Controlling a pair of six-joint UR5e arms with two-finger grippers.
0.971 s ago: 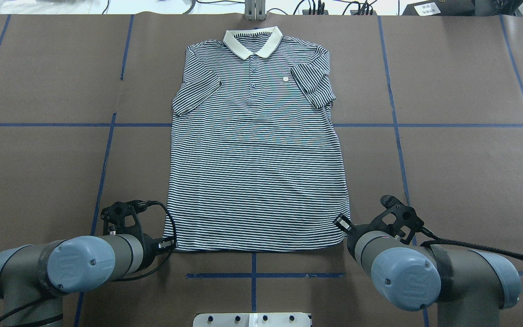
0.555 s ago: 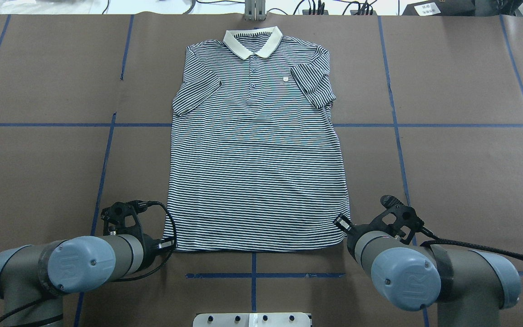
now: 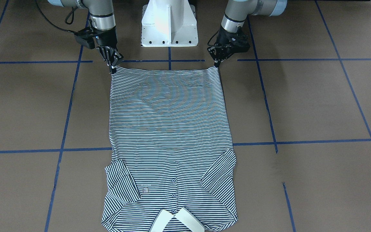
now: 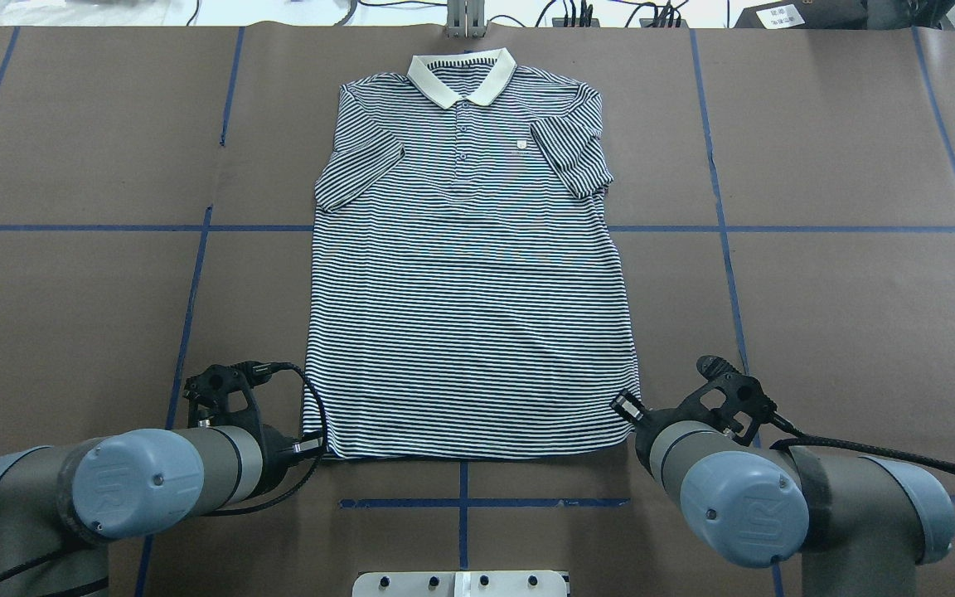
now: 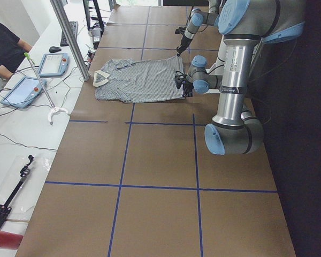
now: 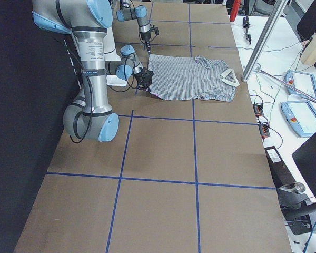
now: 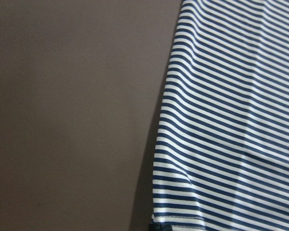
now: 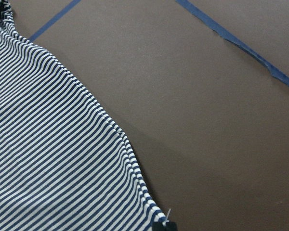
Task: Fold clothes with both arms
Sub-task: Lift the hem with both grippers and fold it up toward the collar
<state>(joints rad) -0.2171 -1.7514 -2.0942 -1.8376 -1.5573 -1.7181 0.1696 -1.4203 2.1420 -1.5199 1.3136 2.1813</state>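
The navy-and-white striped polo shirt (image 4: 469, 290) lies flat and face up on the brown table, cream collar (image 4: 462, 76) at the far edge, both sleeves folded in over the chest. My left gripper (image 4: 312, 448) is at the hem's left corner, and in the front-facing view (image 3: 217, 64) its fingers are pinched together on that corner. My right gripper (image 4: 622, 406) is shut on the hem's right corner, seen in the front-facing view (image 3: 112, 69). Both wrist views show striped fabric (image 7: 231, 120) (image 8: 53, 159) running down to the fingertip at the bottom edge.
The white pedestal (image 3: 169, 22) stands just behind the hem between the arms. Blue tape lines (image 4: 196, 274) grid the brown table cover. A metal post (image 5: 69, 37), tablets (image 5: 53, 64) and cables are beyond the collar end.
My left arm's elbow has shifted slightly left and down. My left gripper has risen slightly with the hem's left corner; my right gripper and the rest of the shirt stay where they were.
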